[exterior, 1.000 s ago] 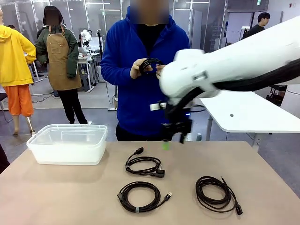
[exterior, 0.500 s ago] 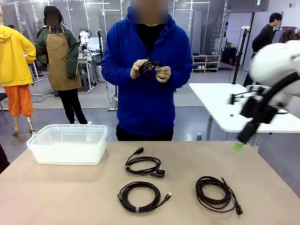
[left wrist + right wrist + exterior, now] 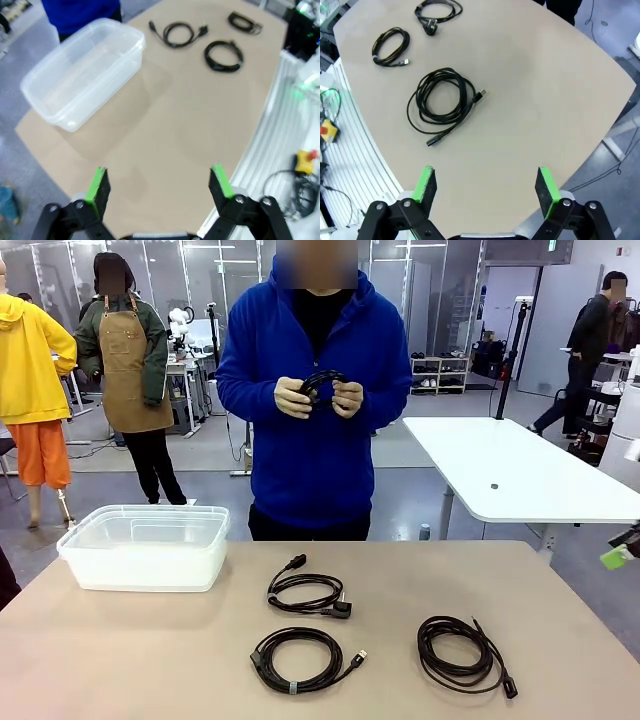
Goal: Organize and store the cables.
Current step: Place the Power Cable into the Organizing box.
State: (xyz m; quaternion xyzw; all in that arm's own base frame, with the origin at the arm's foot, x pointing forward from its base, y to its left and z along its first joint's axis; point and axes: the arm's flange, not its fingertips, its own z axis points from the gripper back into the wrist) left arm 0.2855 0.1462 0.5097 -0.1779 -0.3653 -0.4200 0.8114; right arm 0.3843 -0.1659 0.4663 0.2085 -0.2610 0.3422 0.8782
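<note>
Black cables (image 3: 292,686) lie coiled on the table (image 3: 120,660) by a clear bin (image 3: 140,570); a person (image 3: 315,460) holds another. The left gripper (image 3: 159,175) and right gripper (image 3: 485,175) gape empty.

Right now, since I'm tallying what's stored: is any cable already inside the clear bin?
No, the clear bin holds nothing, while three coiled cables lie on the table outside it.
</note>
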